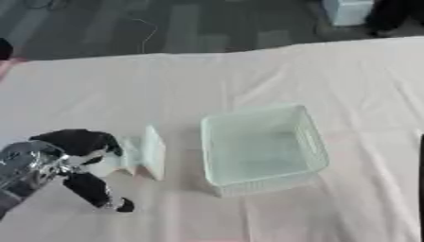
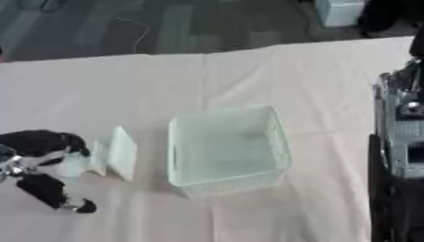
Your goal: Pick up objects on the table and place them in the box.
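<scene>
While the box (image 1: 263, 149), a pale green basket with slotted walls, sits empty near the middle of the table (image 1: 124, 85), the left hand (image 1: 83, 151) reaches, open, for a pale green object (image 1: 145, 153) just beside the box's left wall. The object looks like a flat plate standing on edge with a short stub toward the hand; what it is cannot be made out. The hand's black fingers and thumb are spread open by that stub, one finger (image 1: 103, 194) reaching down toward the table's near edge, and the silver forearm (image 1: 25, 165) enters from the table's left edge. Object and box stand close together without touching. A wrinkled cream cloth covers the table, with folds running from the box toward the far edge. The right arm (image 2: 401, 142), black and silver, rises along the table's right edge in the right eye view; its hand cannot be made out there.
</scene>
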